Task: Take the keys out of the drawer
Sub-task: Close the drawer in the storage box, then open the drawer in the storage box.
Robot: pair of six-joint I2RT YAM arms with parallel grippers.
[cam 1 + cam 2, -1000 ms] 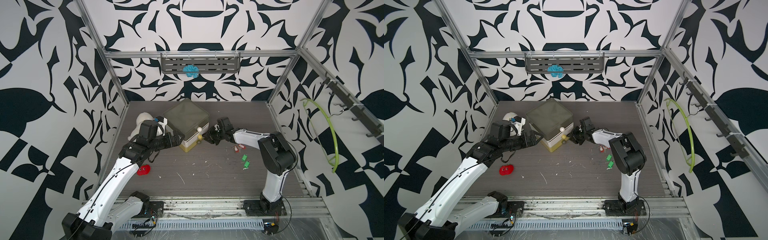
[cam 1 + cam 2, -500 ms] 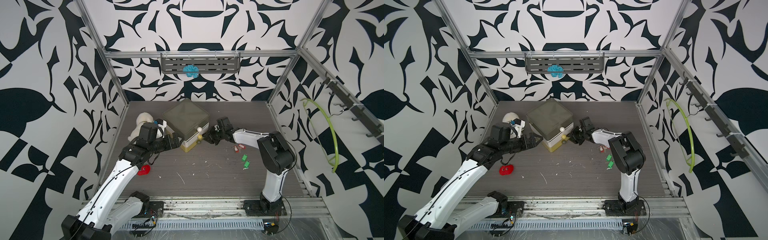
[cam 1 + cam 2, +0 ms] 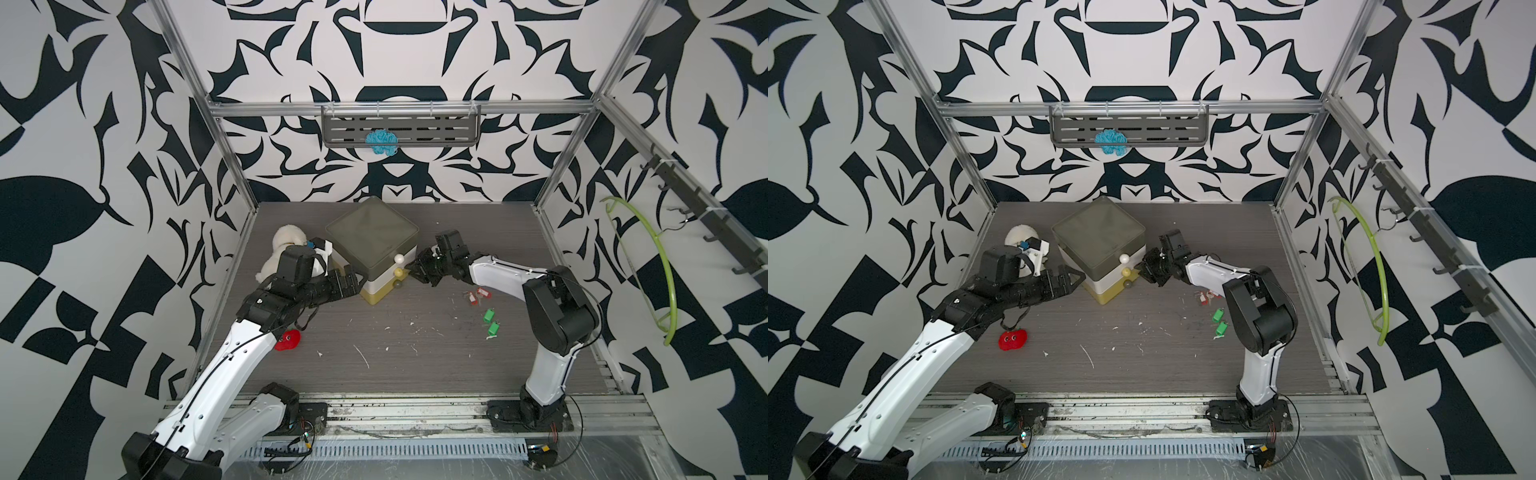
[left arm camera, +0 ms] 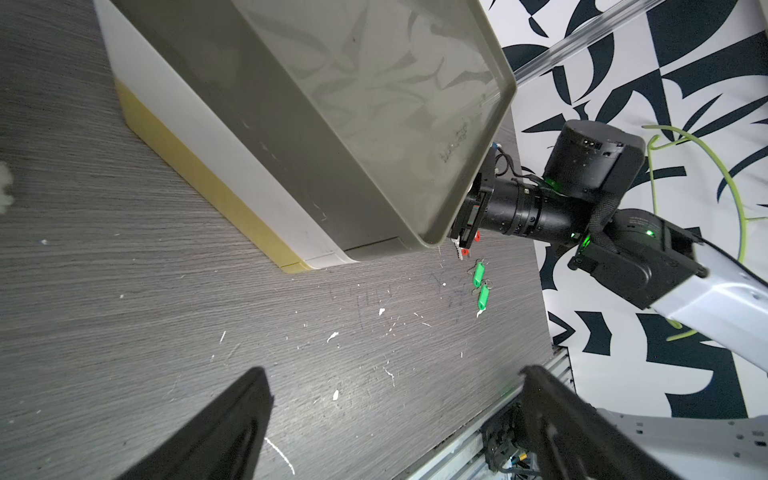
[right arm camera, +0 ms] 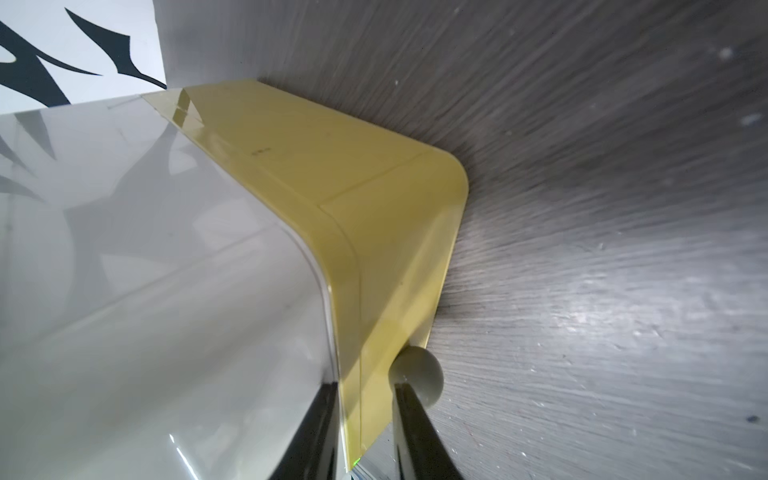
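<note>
The small metal keys with red plastic tags (image 3: 478,294) and the small metal keys with green plastic tags (image 3: 490,322) lie on the grey wood-grain tabletop (image 3: 415,374). They are beside the right arm and well apart from the drawers, so those keys count as taken out. No blue tag shows anywhere. Any keys left would be shut inside, where the views cannot reach.

The square three-tier plastic drawer box (image 3: 372,237) is olive-grey over white over yellow, and all its fronts look pushed in. The right gripper (image 3: 414,272) sits low at the knob column, probably to pull another drawer open. In the right wrist view its fingers (image 5: 419,436) stand narrowly apart over the front edge of the yellow bottom drawer (image 5: 374,208). The round grey knob (image 5: 417,376) sits at one fingertip. I cannot tell whether the gripper pinches the knob or merely flanks it.

The left gripper (image 4: 392,374) is spread wide and holds nothing. It is close beside the box's other side. It hovers in the air, clear of the box, and is not bracing it.

The red plush strawberry (image 3: 1013,338) lies apart by the left arm, out of the way.
</note>
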